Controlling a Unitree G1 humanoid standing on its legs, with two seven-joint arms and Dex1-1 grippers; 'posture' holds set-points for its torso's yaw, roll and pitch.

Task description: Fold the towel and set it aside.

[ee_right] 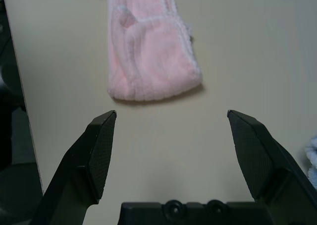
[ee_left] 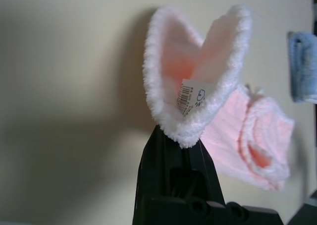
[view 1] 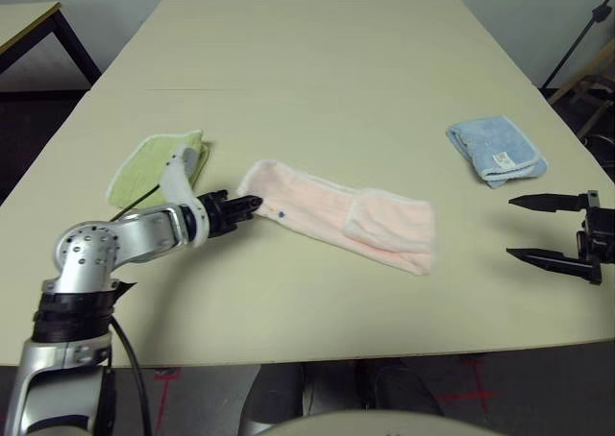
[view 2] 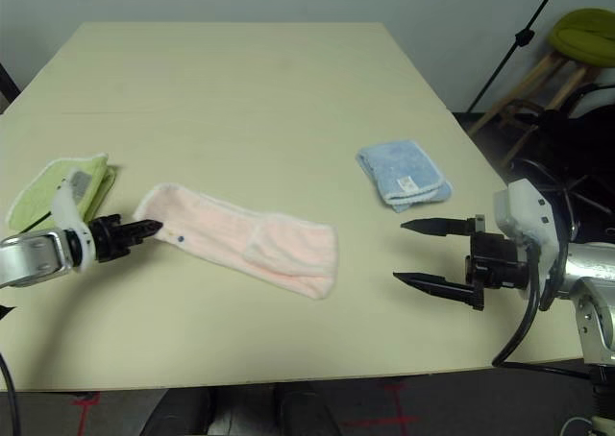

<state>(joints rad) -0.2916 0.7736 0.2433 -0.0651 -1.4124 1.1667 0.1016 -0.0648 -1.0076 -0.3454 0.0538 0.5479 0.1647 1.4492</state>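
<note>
Closest to the camera, at about six o'clock on the table, lies the towel, already folded into a long pink strip. Its far-right end is doubled over into a thick, soft lump. It looks light and floppy, so it will sag and bend wherever it is lifted. It is fluffy, not slippery, and will not break.

At the towel's nine o'clock end, the left gripper is pinched tight on the white bobbly edge, near the label. That corner is a good place to hold.

At three o'clock, well apart from the towel, the right gripper hangs with its fingers spread wide, holding nothing.

A yellow-green cloth sits near ten o'clock, close behind the left arm. A blue cloth sits at two o'clock. Neither blocks the towel.
</note>
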